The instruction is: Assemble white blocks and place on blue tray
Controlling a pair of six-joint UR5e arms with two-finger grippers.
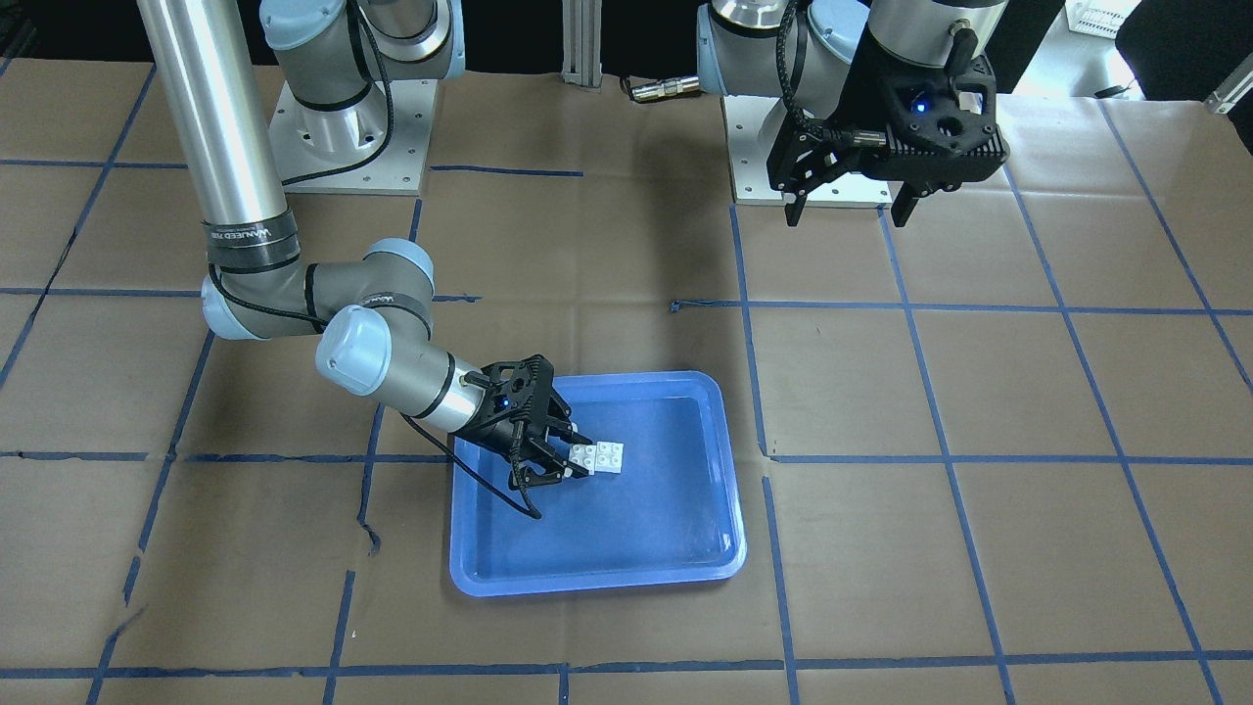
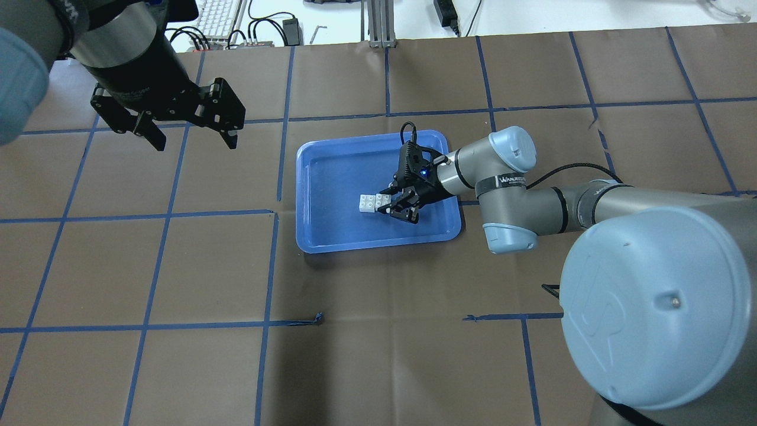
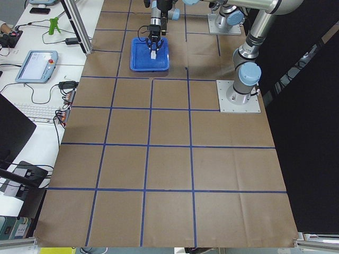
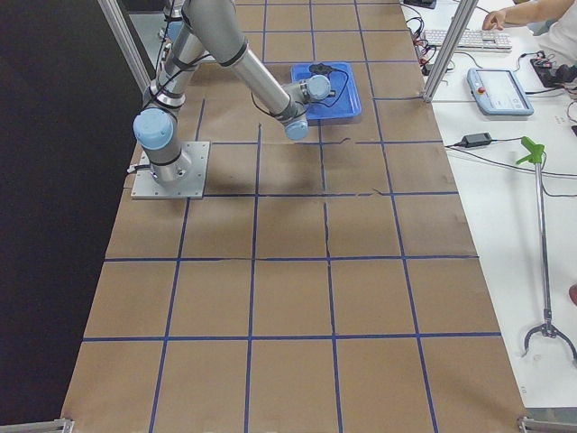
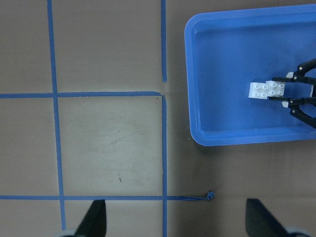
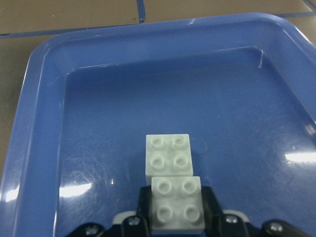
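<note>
The white blocks (image 1: 599, 457) lie about in the middle of the floor of the blue tray (image 1: 597, 585), both with the studs up. They touch each other along one side and are shifted a little, so their edges do not make one line; whether one is pressed onto the other I cannot tell. In the right wrist view the near block (image 6: 177, 205) sits between the two black fingers (image 6: 211, 207) of the right gripper (image 1: 563, 450), which press against its two opposite sides. The far block (image 6: 169, 154) lies free just past the fingertips, on the tray floor. The right gripper comes in low and slanted over the tray's rim, from the side of the robot's right. Around the blocks there is only the glossy blue floor, and the raised rim is well apart from them on every side. The tray rests on the surface (image 2: 355, 355), which is covered with brown paper and marked into squares by blue tape lines (image 2: 269, 266). The left gripper (image 2: 195, 142) hangs high above the surface, well apart from the tray, with its fingers spread wide and nothing between them. A keyboard (image 3: 39, 112) and a green-handled grabber (image 4: 539, 225) lie on the white benches beside the surface.
</note>
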